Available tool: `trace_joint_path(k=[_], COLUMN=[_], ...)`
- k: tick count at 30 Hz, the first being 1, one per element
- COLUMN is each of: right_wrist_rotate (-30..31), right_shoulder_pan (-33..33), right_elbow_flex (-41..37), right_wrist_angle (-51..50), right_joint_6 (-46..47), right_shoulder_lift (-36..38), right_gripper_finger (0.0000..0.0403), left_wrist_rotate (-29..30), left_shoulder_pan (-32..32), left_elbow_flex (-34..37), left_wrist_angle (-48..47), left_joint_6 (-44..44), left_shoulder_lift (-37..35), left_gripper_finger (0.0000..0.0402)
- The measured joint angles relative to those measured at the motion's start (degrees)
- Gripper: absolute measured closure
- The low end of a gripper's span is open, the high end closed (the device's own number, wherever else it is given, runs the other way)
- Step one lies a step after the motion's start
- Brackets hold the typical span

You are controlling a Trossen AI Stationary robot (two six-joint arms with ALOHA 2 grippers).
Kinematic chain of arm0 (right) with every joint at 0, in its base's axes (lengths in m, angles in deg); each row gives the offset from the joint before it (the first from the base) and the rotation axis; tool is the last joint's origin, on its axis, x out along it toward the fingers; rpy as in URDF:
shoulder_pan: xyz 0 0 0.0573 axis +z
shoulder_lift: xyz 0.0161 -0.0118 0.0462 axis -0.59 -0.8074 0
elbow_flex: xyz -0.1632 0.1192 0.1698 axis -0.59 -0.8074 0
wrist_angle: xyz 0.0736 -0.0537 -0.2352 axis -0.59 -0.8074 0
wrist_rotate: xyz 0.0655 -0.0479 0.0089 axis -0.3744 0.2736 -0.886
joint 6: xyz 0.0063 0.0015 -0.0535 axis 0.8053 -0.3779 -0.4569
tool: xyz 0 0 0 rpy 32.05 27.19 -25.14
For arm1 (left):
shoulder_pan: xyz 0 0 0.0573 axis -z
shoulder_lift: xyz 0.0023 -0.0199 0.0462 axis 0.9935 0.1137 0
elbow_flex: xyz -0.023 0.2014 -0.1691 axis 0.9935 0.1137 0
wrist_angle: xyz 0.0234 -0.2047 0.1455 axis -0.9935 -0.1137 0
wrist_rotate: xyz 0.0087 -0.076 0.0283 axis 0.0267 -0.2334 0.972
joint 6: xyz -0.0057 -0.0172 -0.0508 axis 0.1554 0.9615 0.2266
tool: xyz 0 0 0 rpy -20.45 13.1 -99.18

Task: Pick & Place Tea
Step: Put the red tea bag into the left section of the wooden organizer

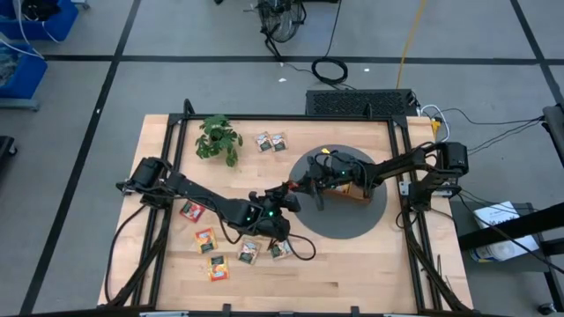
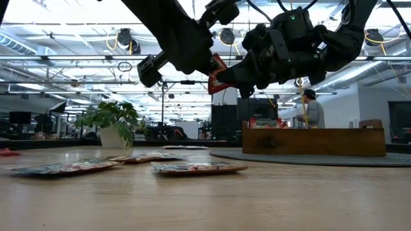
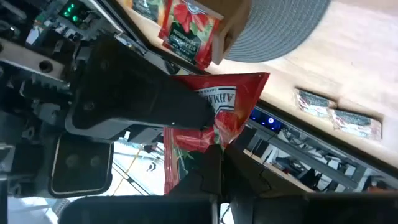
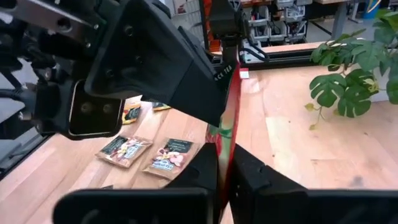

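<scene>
One red tea sachet (image 2: pixel 217 76) hangs in the air over the left rim of the round grey mat (image 1: pixel 352 224). My left gripper (image 1: pixel 287 195) and my right gripper (image 1: pixel 305 187) meet there, each shut on it from its own side. Several more tea sachets lie flat on the wooden table near its front left (image 1: pixel 205 239) (image 1: pixel 248 254), and two lie at the far side (image 1: pixel 271 142). The brown wooden tray (image 1: pixel 351 187) rests on the mat with a sachet in it. My left gripper pinches one edge of the red sachet (image 3: pixel 214 140) between its two fingers (image 3: pixel 208 177), coming from the table's left and slanting a little downward. The sachet is lifted clear of the table. My right gripper pinches the opposite side of the same sachet (image 4: pixel 227 134) between its two fingers (image 4: pixel 205 171), coming nearly level from the table's right. In its wrist view the sachet shows edge-on, standing upright.
A small leafy plant (image 1: pixel 218 138) stands at the far left of the table. Black frame rails run along the table's left and right sides. Bare wood lies between the near sachets and the mat (image 1: pixel 352 273).
</scene>
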Motion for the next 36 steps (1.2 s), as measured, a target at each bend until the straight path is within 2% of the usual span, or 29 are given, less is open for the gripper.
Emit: trace_joint_path(k=[3,8,12,16,23,28,31,36], right_wrist_rotate=[0.02,-0.09,-0.11,0.18,0.65,5.36,8.95,14.19], right_shoulder_pan=[0.00,-0.28,-0.28,-0.34,-0.47,-1.48,-1.86,-1.11], right_elbow_flex=[0.00,0.00,0.00,0.00,0.02,0.01,-0.37,-1.96], right_wrist_angle=[-0.34,-0.30,-0.18,0.04,-0.55,-6.44,-13.08,-15.24], right_joint_6=[-0.20,-0.63,-0.64,-0.62,-0.62,-1.51,-2.31,-3.46], right_shoulder_lift=[0.00,0.11,0.13,0.16,0.09,1.21,2.08,5.82], right_gripper_finger=[0.0396,0.0398,0.0400,0.0401,0.0402,0.0402,0.0402,0.0402], left_wrist_rotate=[-0.07,0.69,1.80,3.83,10.15,17.56,19.61,17.89], left_shoulder_pan=[0.08,0.32,0.26,-0.42,-0.88,0.87,1.90,3.01], left_elbow_flex=[0.00,0.07,0.17,0.16,0.09,0.06,-0.24,-0.15], left_wrist_angle=[0.18,3.24,5.39,6.94,10.09,16.08,13.71,-4.66], left_joint_6=[4.34,19.78,25.08,29.69,33.42,37.40,45.83,70.64], left_shoulder_lift=[0.00,0.00,-0.13,-0.33,-0.33,-1.54,-5.18,-14.20], left_gripper_finger=[0.0386,0.0385,0.0371,0.0314,0.0171,0.0106,0.0088,0.0086])
